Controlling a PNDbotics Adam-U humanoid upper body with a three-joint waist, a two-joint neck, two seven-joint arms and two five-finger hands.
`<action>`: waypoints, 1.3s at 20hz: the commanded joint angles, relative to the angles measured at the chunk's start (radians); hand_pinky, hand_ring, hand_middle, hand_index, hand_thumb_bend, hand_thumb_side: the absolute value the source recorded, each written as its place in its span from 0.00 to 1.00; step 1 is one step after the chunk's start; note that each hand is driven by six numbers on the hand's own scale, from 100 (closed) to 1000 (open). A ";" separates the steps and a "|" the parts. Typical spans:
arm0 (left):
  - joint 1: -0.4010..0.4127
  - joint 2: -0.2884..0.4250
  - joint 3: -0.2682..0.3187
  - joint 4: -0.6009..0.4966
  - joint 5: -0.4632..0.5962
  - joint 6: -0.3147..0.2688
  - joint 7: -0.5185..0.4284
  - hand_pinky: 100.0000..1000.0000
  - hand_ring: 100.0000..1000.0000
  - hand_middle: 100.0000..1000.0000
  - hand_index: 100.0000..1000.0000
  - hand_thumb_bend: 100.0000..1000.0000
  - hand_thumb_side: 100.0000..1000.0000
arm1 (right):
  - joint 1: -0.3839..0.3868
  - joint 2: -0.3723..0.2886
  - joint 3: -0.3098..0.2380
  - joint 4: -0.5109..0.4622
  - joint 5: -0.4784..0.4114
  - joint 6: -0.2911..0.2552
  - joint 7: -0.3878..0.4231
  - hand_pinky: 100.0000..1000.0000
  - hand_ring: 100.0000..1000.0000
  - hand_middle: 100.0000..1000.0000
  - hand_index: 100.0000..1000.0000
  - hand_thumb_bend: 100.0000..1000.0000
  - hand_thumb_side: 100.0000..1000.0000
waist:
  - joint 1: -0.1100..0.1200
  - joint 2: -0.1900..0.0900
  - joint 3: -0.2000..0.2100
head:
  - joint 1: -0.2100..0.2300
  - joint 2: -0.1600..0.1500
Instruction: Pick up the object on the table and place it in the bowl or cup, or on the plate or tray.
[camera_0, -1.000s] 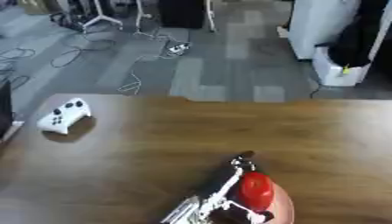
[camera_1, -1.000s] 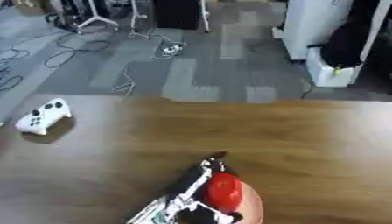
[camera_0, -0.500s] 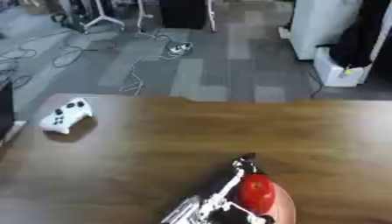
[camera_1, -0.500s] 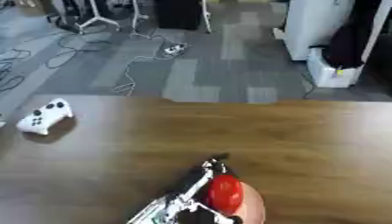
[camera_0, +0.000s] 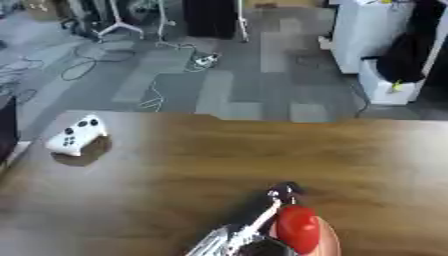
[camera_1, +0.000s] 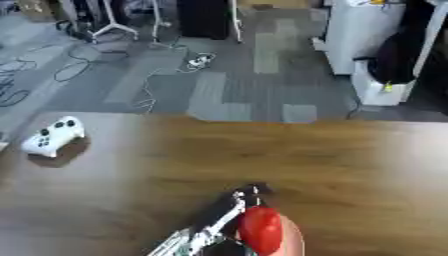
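At six o'clock, at the near edge of the brown wooden table (camera_0: 262, 145), one robot hand (camera_0: 249, 235) of black and silver shows from below, its fingers (camera_0: 282, 192) reaching up toward twelve o'clock with dark tips. It belongs to the left arm, though only the hand itself is in view at the bottom centre. Just beside the fingers, at their four o'clock side, sits a glossy red rounded object (camera_0: 297, 230), touching or nearly touching the hand. The red object lies on or in a pale pinkish round-edged vessel (camera_0: 327, 240), of which only the far rim shows at the bottom edge; whether it is a bowl, a cup or a plate cannot be made out. The fingers are not curled round the red object but spread open beside it.

Farther off, at about ten o'clock near the table's left edge, a white game controller with dark buttons (camera_1: 54, 136) rests on the wood, well apart from the hand and the red object.

Beyond the table's far edge, toward twelve o'clock, lies grey patchwork floor (camera_0: 219, 75) with black cables (camera_0: 162, 85) across it, and at two o'clock a white cabinet (camera_0: 359, 35).
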 joint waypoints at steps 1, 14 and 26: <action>-0.006 0.008 0.008 -0.004 -0.012 -0.003 -0.013 0.60 1.00 0.87 0.91 0.96 0.65 | -0.002 -0.009 -0.010 -0.014 0.003 -0.001 -0.005 0.63 0.44 0.74 0.79 0.28 0.60 | -0.004 -0.016 0.002 | -0.002 -0.011; -0.008 0.010 0.019 -0.016 -0.016 0.004 -0.004 0.62 1.00 0.88 0.91 0.97 0.67 | 0.001 -0.011 -0.011 -0.013 0.003 0.000 -0.006 0.63 0.44 0.74 0.79 0.27 0.60 | -0.006 -0.023 0.013 | 0.001 -0.016; 0.029 0.086 0.121 -0.291 0.256 0.070 0.109 0.50 1.00 0.79 0.82 0.76 0.68 | 0.019 -0.036 -0.015 -0.011 0.004 0.003 -0.011 0.63 0.45 0.75 0.80 0.27 0.61 | -0.004 -0.063 0.092 | -0.022 -0.031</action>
